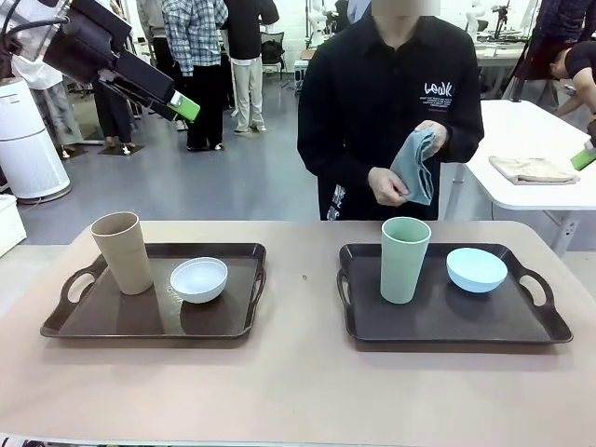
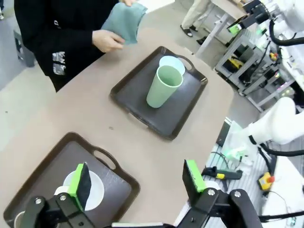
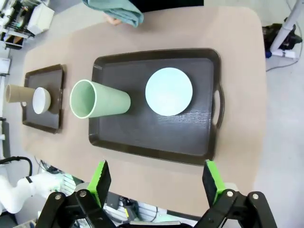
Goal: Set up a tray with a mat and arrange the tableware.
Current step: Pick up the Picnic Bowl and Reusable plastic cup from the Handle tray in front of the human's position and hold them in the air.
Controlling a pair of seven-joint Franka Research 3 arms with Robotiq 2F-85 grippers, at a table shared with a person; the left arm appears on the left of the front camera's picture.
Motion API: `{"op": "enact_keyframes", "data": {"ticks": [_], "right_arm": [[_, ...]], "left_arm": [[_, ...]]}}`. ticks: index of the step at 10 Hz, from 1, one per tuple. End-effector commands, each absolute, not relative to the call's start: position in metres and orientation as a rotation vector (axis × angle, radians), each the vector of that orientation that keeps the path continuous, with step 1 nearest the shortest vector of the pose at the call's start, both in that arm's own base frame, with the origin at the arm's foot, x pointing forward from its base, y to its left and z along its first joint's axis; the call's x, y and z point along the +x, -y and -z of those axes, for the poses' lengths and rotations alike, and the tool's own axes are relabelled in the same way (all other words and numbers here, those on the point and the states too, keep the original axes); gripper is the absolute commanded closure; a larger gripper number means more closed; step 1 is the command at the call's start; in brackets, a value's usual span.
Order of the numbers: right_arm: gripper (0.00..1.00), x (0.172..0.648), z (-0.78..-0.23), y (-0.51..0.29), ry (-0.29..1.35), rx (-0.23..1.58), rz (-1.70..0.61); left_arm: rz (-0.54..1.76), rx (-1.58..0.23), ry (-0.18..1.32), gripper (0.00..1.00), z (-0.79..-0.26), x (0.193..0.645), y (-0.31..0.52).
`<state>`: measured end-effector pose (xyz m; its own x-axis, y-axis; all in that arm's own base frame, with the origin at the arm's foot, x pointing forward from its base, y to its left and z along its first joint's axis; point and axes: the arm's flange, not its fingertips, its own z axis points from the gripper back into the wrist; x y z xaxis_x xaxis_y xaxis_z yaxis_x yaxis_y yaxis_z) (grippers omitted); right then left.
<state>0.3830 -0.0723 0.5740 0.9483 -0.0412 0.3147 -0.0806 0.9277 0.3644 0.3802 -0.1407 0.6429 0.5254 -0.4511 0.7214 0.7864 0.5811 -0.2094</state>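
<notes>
The tan cup (image 1: pixel 122 251) and the white bowl (image 1: pixel 198 279) stand on the left dark tray (image 1: pixel 112 321). On the right tray (image 1: pixel 447 326) are the pale green cup (image 1: pixel 404 259) and the light blue bowl (image 1: pixel 476 269). Behind the right tray, a person's hands hold a folded grey-blue mat (image 1: pixel 415 166) above the table's far edge. My left gripper (image 2: pixel 137 178) is open and empty, raised high over the table's left side (image 1: pixel 182 104). High to the right of the right tray hangs my right gripper (image 3: pixel 156 180), also open and empty, with the green cup (image 3: pixel 99 99) and blue bowl (image 3: pixel 168 91) below and to its left.
A white side table (image 1: pixel 521 130) at the back right carries a folded beige cloth (image 1: pixel 533 169). A white cylinder (image 1: pixel 28 140) stands at the far left. Bare tabletop (image 1: pixel 303 307) lies between the trays and along the front edge.
</notes>
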Motion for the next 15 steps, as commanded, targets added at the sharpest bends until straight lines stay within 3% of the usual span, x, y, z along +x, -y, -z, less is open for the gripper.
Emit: {"op": "enact_keyframes", "data": {"ticks": [1, 3, 6, 9, 11, 12, 13, 14, 15], "right_arm": [[0.0, 0.425, -0.554, 0.033, 0.26, 0.251, -0.044], [0.0, 0.449, -0.538, -0.007, 0.204, 0.154, -0.104], [0.0, 0.462, -0.516, -0.014, 0.177, 0.116, -0.088], [0.0, 0.472, -0.506, -0.016, 0.163, 0.14, -0.086], [0.0, 0.48, -0.5, -0.017, 0.164, 0.16, -0.076], [0.0, 0.481, -0.5, -0.017, 0.164, 0.177, -0.075], [0.0, 0.47, -0.5, -0.012, 0.157, 0.142, -0.101], [0.0, 0.47, -0.5, -0.012, 0.157, 0.142, -0.101], [0.0, 0.47, -0.5, -0.012, 0.157, 0.142, -0.101]], "left_arm": [[0.959, -0.528, 0.626, 0.0, -0.635, 0.424, 0.181], [1.151, -0.521, 0.424, 0.0, -0.599, 0.504, 0.248], [1.34, -0.59, 0.276, 0.0, -0.505, 0.557, 0.304], [1.556, -0.726, 0.247, 0.0, -0.442, 0.556, 0.372], [1.589, -0.673, 0.368, 0.0, -0.426, 0.533, 0.41], [1.538, -0.671, 0.469, 0.0, -0.424, 0.52, 0.423], [1.318, -0.79, 0.524, 0.0, -0.453, 0.512, 0.417], [1.563, -0.709, 0.357, 0.0, -0.426, 0.531, 0.427], [1.563, -0.709, 0.357, 0.0, -0.426, 0.531, 0.427]]}}
